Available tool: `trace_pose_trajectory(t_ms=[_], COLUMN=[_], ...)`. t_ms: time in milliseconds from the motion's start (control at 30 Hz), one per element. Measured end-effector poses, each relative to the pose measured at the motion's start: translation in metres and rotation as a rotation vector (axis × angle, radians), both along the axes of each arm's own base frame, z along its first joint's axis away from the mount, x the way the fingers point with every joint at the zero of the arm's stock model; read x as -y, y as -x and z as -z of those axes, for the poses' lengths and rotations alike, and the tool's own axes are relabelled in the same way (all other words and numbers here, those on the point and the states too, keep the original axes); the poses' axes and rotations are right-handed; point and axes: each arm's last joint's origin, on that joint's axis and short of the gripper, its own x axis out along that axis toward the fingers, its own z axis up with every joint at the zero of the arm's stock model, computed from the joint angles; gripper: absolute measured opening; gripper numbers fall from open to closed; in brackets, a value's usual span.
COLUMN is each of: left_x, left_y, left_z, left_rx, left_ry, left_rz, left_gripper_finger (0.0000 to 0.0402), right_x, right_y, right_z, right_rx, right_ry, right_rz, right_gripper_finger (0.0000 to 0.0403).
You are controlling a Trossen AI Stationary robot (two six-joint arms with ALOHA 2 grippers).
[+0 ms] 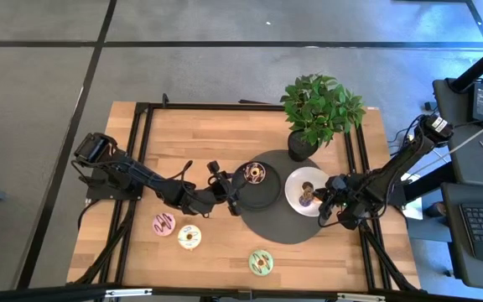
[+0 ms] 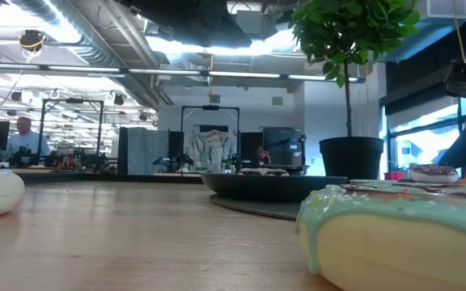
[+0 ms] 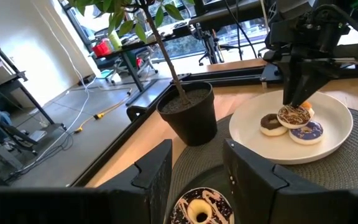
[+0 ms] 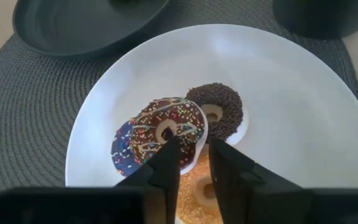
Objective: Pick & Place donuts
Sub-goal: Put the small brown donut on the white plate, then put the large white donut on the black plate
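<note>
Eight donuts (image 1: 189,237), two plates (image 1: 294,191)

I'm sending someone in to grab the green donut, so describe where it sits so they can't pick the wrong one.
Start at the wooden table and go to its front edge, the side away from the potted plant. Three donuts lie on bare wood there, outside the round grey mat. The green donut is the one nearest the edge, alone to the right of the pink donut and the cream donut.

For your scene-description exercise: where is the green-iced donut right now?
In the high view the green-iced donut lies on the bare wooden table near its front edge, just outside the dark round mat, right of the cream-iced donut.
</note>
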Motion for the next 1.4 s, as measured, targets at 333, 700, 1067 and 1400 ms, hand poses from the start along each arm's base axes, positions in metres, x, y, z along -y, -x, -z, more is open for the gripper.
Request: trace_pose_trajectory(t_ms=[333,700,1067,1400], left_x=[-0.001,0.003,0.031,0.043], left_y=[0.006,0.046,0.081,0.095], left_z=[0.001,0.013,0.030,0.034], left_rx=[-0.052,-0.439,-0.802,-0.897], left_ry=[0.017,0.753,0.801,0.735], left_rz=[-0.003,0.329,0.372,0.418], left_gripper_finger=[0.0139,0.0139,0.0139,0.0139], right_x=[0.002,-0.004,-0.004,-0.005], right_y=[0.000,-0.008,-0.009,-0.009], right_z=[-0.005,-0.037,-0.038,-0.038], right_rx=[0.003,0.067,0.093,0.098], right_ry=[0.062,0.117,0.135,0.129], right_rz=[0.017,0.044,0.054,0.055], right_gripper_finger=[0.0132,0.0135,0.0135,0.0136])
